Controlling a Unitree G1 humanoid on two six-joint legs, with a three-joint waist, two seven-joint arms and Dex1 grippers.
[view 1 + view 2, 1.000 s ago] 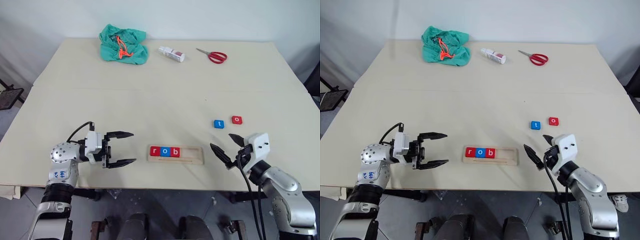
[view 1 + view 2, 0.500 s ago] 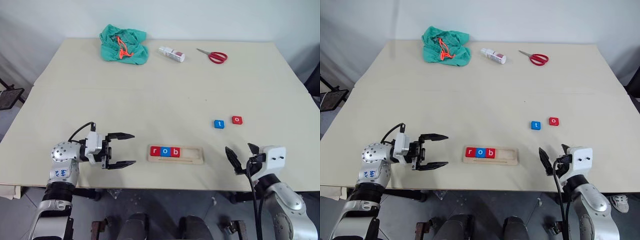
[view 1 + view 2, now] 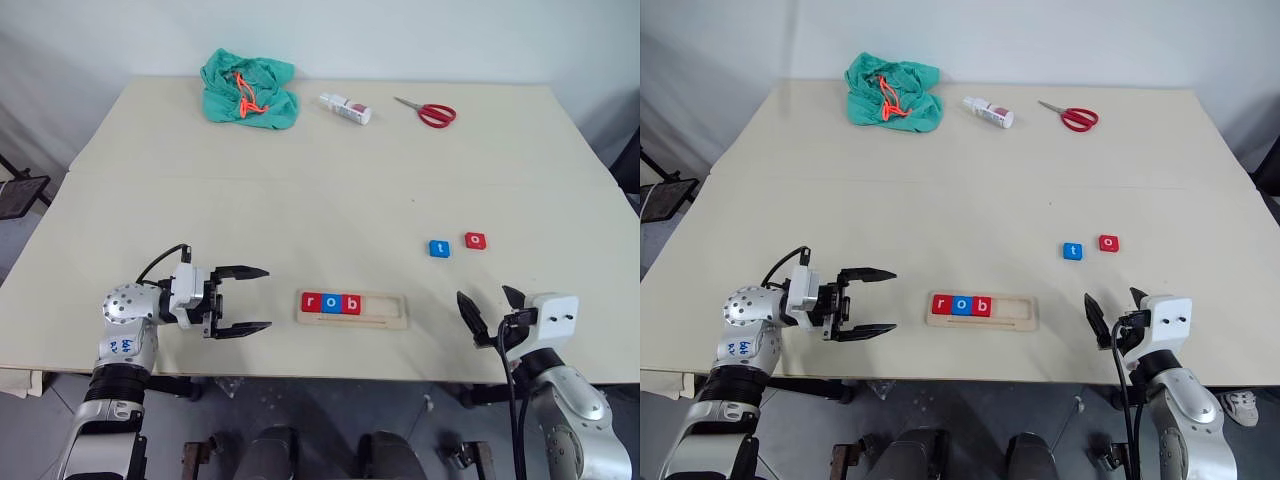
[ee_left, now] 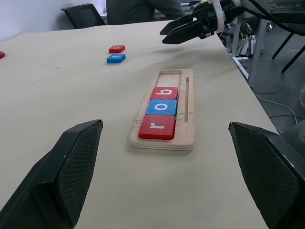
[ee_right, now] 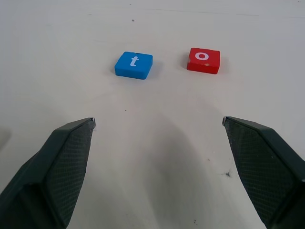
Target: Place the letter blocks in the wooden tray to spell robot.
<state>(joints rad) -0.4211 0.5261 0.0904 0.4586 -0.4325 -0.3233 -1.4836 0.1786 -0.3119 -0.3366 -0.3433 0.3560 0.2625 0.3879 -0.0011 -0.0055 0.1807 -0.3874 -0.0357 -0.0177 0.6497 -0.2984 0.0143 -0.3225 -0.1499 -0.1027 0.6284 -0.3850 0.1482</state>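
1. Seated in the wooden tray (image 3: 351, 308) near the surface's front edge: a red r block (image 3: 310, 302), a blue o block (image 3: 330, 303) and a red b block (image 3: 350, 303), packed edge to edge from the tray's left end, leaving the right half bare for the last two letters.
2. Lying loose on the open surface (image 3: 320, 200), toward the right edge and well apart from the tray: a blue t block (image 3: 438, 248) and a red o block (image 3: 475, 240), side by side with a gap between them, flat and letter-up, easy to read and pick.
3. Poised at the front-right corner, aimed straight at that pair: the right gripper (image 3: 490, 312), jaws spread wide and empty, apparently lined up for the next pick; likely target the red o, next in the word.
4. Parked just left of the tray, pointing along it: the left gripper (image 3: 245, 300), jaws also wide apart and holding nothing, seemingly standing by with a view down the tray's row.
5. Pushed to the far edge, out of the working area: a green cloth (image 3: 248, 90), a small white bottle (image 3: 345, 108) and red-handled scissors (image 3: 426, 112), none needed for the spelling.
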